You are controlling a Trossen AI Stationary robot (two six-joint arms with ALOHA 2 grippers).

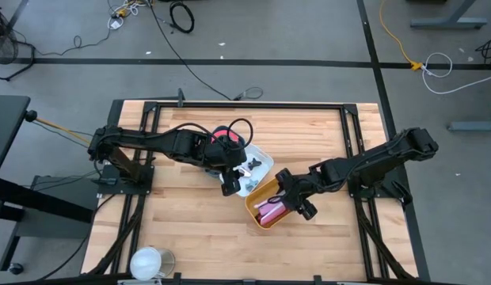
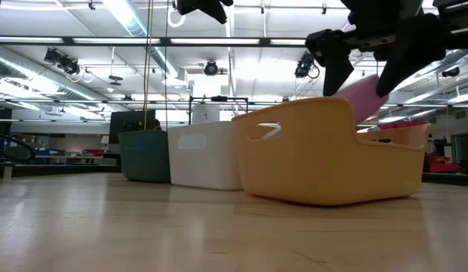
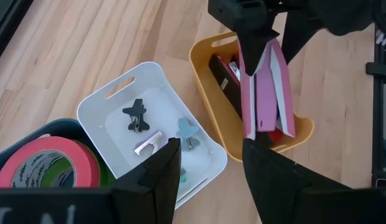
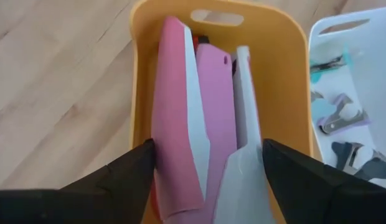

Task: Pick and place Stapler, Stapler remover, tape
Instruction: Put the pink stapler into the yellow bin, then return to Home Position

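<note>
A pink stapler [image 4: 180, 124] with white undersides stands splayed open in the yellow bin [image 1: 257, 212], beside a dark red stapler [image 3: 223, 73]. My right gripper [image 1: 291, 202] is over this bin, part open around the pink stapler. My left gripper [image 3: 211, 168] is open and empty above the white bin [image 3: 118, 87], which holds several stapler removers [image 3: 136, 115]. Pink and green tape rolls [image 3: 50, 163] lie in the dark teal bin [image 1: 223, 138] beside it. My right gripper has the pink stapler [image 3: 268, 87] between its two fingers [image 4: 140, 165], which come from above, slanting down, one on each outer side of the splayed halves. The stapler hangs tilted below the fingers, its top above the rim [image 2: 362, 94]. Its lower end is inside the bin; whether it rests there is hidden.
The three bins stand close together at the table's middle. In the low view the yellow bin [image 2: 324, 151] is nearest, with the white bin [image 2: 204, 155] and the teal bin [image 2: 143, 155] behind it. A pale round thing [image 1: 150, 261] sits at the near left edge. Bare wood lies around.
</note>
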